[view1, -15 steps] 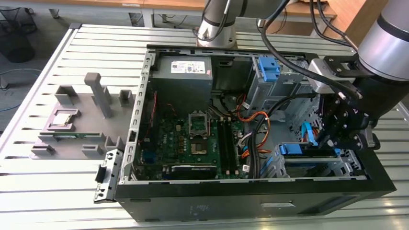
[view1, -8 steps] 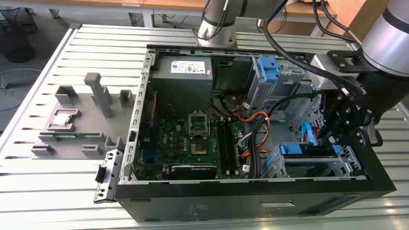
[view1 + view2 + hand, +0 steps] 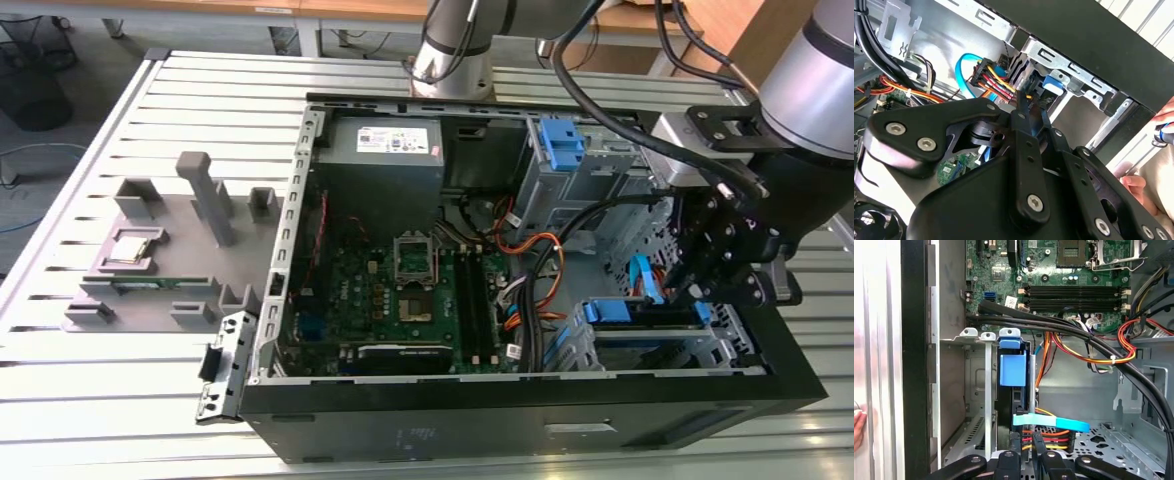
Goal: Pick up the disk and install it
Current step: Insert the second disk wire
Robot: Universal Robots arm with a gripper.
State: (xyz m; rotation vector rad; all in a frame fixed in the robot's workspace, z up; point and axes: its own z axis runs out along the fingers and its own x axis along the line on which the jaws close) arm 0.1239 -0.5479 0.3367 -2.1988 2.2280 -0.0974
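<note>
Black linkage bars and bolt heads of the gripper (image 3: 1030, 102) sit closest to us in the second wrist view. They taper to two slim fingers drawn narrow, tips nearly together, and we see nothing clamped between them. The tips sit by a bundle of red, yellow and black wires (image 3: 996, 82).

In the first wrist view the disk (image 3: 1013, 367) stands on edge just beyond the tips. It sits in a metal drive cage (image 3: 985, 370) with its blue bracket facing us, and a pale blue ribbon cable (image 3: 1051, 421) crosses in front of it. Farther on lies the green motherboard (image 3: 1074, 270), which the second wrist view barely catches.

The second wrist view shows a person's hand (image 3: 1134, 185) outside the black computer case (image 3: 534, 420).

From the exterior view we see the arm reaching down into the case corner at the exterior view's right. We also see a grey power supply box (image 3: 380, 150) at the far wall. A grey parts holder (image 3: 160, 260) sits on the slatted table (image 3: 80, 400), right beside the case at the exterior view's left.
</note>
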